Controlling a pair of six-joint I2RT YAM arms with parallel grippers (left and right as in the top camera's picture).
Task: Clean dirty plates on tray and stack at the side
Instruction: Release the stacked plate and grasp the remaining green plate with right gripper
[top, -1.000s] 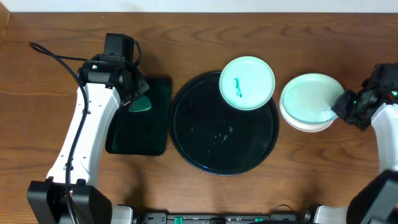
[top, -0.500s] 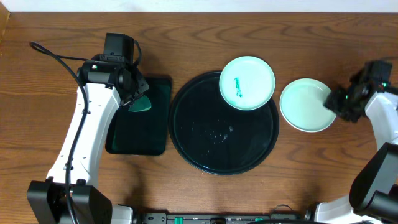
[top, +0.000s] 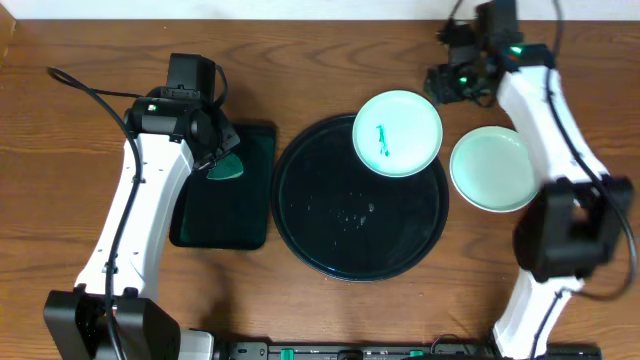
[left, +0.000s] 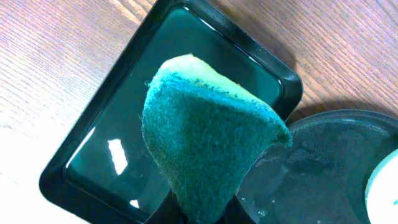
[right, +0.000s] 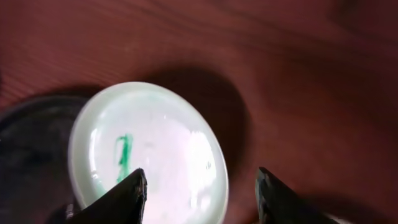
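The right end effector (right: 199, 175) hung empty with its fingers spread, near the far edge of the smeared mint plate (top: 397, 133). That plate sat at the far right rim of the round black tray (top: 320, 235). A clean mint plate (top: 491, 168) lay on the tabletop (top: 90, 40) just beside the tray. The left end effector (top: 222, 160) pinched a green sponge (left: 205, 155) over the rectangular tray (top: 215, 225).

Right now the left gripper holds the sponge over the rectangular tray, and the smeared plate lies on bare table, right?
No. The overhead view shows the smeared plate on the round black tray, at its far rim. The left gripper does hold the sponge over the rectangular tray.
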